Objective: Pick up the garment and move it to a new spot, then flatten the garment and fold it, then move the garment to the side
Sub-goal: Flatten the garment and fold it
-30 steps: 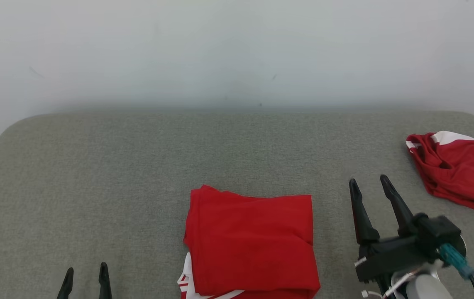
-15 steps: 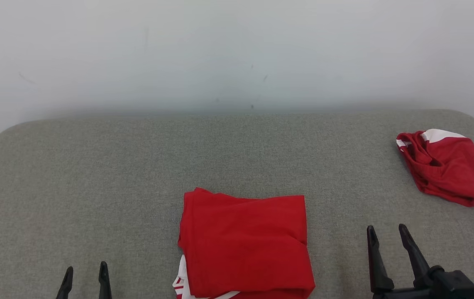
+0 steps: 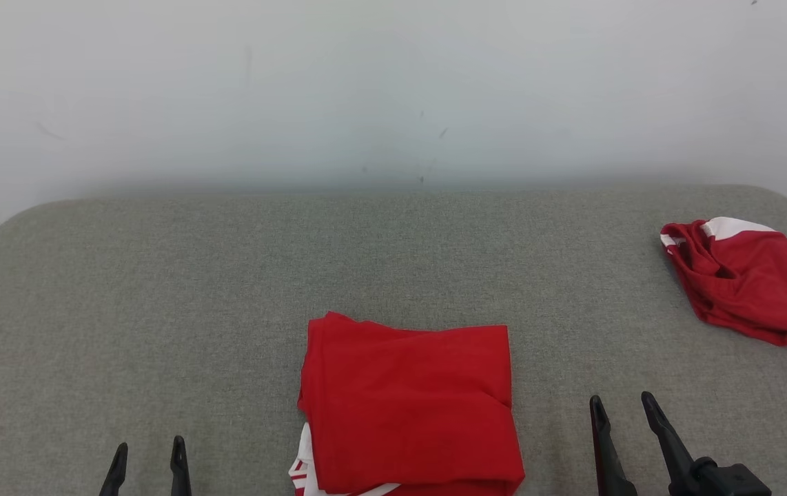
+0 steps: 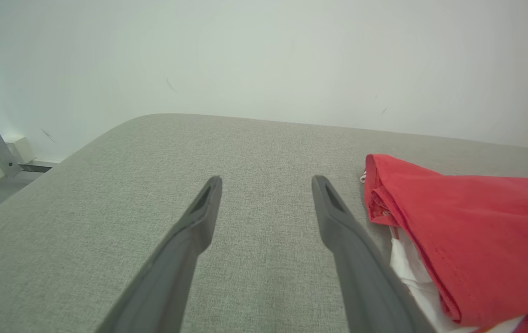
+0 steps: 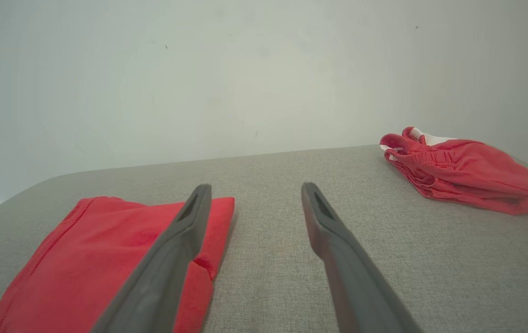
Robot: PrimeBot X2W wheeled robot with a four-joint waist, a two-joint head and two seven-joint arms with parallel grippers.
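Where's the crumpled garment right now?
Head view: the crumpled garment lies far right on the grey surface, beyond the right pincer, apart from the folded garment.

Matt cloth garment (image 3: 407, 406), woven table (image 3: 159, 289)

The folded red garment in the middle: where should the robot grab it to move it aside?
Probably by its left and right edges at once, pinching through all layers. The folded red garment lies flat as a loose stack, so a one-sided grip would likely unfold it. The open left gripper and open right gripper flank it.
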